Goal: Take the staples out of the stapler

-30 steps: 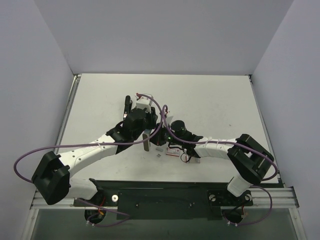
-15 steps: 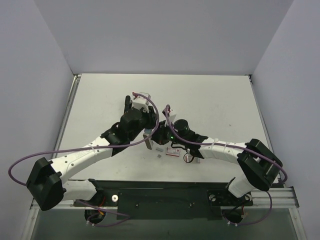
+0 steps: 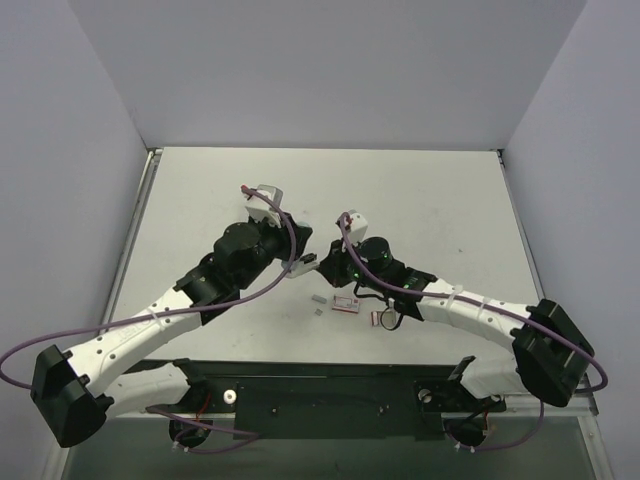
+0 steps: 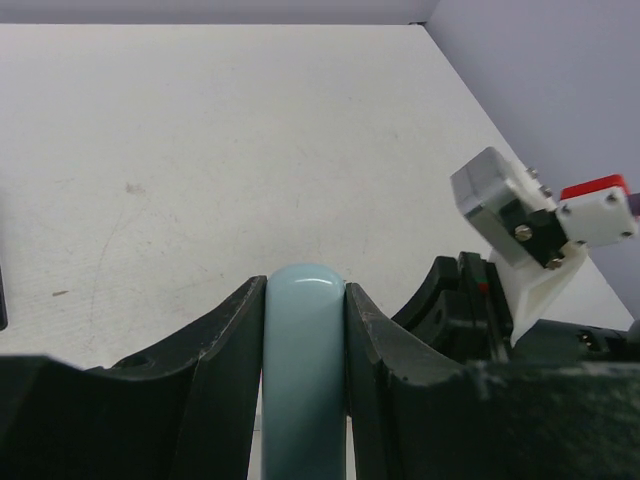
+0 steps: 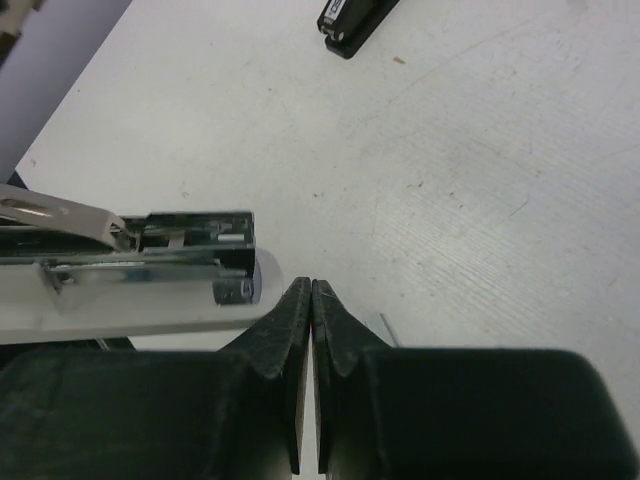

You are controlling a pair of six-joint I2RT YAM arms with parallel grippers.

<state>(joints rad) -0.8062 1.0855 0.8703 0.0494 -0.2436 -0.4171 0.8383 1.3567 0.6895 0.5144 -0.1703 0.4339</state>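
Note:
My left gripper (image 4: 303, 300) is shut on a light blue stapler (image 4: 303, 340), which stands between its two fingers; it sits near the table's middle in the top view (image 3: 297, 263). In the right wrist view the stapler (image 5: 130, 300) is open, with its bare metal magazine (image 5: 180, 235) to the left of my right gripper (image 5: 312, 290). The right gripper is shut, fingertips pressed together, with nothing showing between them, close to the stapler's end (image 3: 322, 262). A thin grey strip (image 5: 386, 328), possibly the staples, lies on the table just right of the right fingers.
A small red-and-white box (image 3: 345, 303) and a small grey-framed box (image 3: 383, 318) lie near the front, with two tiny pieces (image 3: 318, 305) beside them. A black stapler (image 5: 355, 20) lies further back on the table.
My left wrist has swung up and to the left, turning the stapler with it. My right wrist has shifted slightly right and back. The boxes have not moved.

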